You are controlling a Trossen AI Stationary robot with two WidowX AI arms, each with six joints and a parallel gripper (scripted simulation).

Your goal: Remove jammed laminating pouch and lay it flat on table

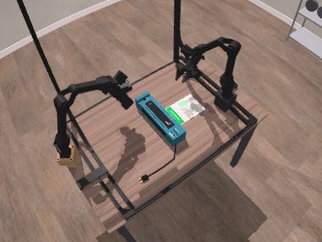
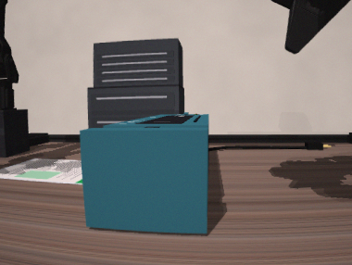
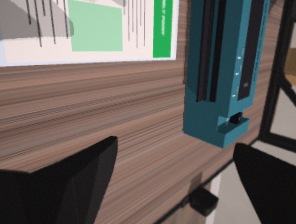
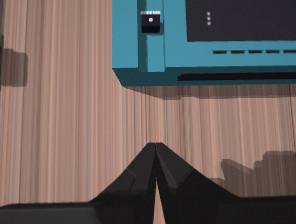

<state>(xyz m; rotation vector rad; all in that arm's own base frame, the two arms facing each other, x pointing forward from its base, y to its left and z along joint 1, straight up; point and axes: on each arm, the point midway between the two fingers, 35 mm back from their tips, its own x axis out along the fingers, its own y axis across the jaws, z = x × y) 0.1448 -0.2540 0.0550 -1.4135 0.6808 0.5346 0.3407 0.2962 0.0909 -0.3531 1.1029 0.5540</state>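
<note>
The teal laminator (image 1: 161, 118) stands upright mid-table; it also shows in the exterior view (image 2: 145, 173), the left wrist view (image 3: 225, 65) and the right wrist view (image 4: 205, 40). Its small black RELEASE key (image 4: 150, 20) sits on top near the far end. The white and green pouch (image 1: 185, 108) lies flat on the table, its green edge at the laminator's side (image 3: 90, 30); I cannot tell whether that edge is inside the slot. My left gripper (image 1: 186, 75) (image 3: 175, 146) is open and empty, above the table beyond the pouch. My right gripper (image 1: 125, 101) (image 4: 154, 149) is shut on nothing, just off the key end.
The black power cord (image 1: 163, 167) runs from the laminator's near end to a plug (image 1: 143, 179) near the front edge. A black frame rail borders the table. A dark cabinet (image 2: 136, 83) stands behind the table in the exterior view.
</note>
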